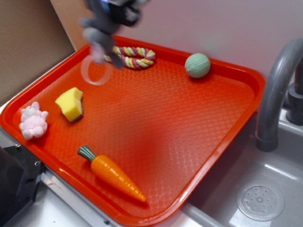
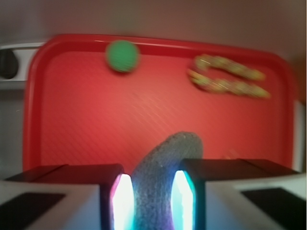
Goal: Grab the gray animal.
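Exterior and wrist views, one moment. My hand is closed on the gray animal, which hangs blurred above the far left corner of the red tray, clear of its surface; its thin white cord loop dangles below it. In the wrist view I see gray plush pinched between the two lit fingers. On the tray lie a braided rope ring just beside the lifted toy, a green ball near the far rim, a yellow sponge, a pink-and-white plush animal at the left edge, and an orange carrot toy near the front. A gray faucet and sink stand to the right.
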{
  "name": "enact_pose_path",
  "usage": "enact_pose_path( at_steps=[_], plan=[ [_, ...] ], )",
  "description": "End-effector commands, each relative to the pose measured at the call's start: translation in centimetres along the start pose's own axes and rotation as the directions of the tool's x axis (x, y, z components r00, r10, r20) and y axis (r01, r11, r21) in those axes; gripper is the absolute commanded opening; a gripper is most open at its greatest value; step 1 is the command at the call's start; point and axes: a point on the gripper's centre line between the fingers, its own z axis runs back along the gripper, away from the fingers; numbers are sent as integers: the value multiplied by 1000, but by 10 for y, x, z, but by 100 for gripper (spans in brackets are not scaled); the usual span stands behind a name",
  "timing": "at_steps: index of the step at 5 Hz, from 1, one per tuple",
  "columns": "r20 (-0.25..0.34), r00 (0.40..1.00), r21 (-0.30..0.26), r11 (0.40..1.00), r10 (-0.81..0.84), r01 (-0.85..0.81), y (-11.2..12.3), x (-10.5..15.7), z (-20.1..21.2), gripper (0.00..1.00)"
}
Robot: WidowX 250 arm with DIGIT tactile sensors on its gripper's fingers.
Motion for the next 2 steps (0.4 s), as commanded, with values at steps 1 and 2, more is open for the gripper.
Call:
enact_pose_path(
  at_steps=[1,2],
  plan=[
    [191,979,-49,995,-73,83,-8,-36,56,0],
    [216,972,-59,993,-90,105,-6,-24,45,0]
  ],
)
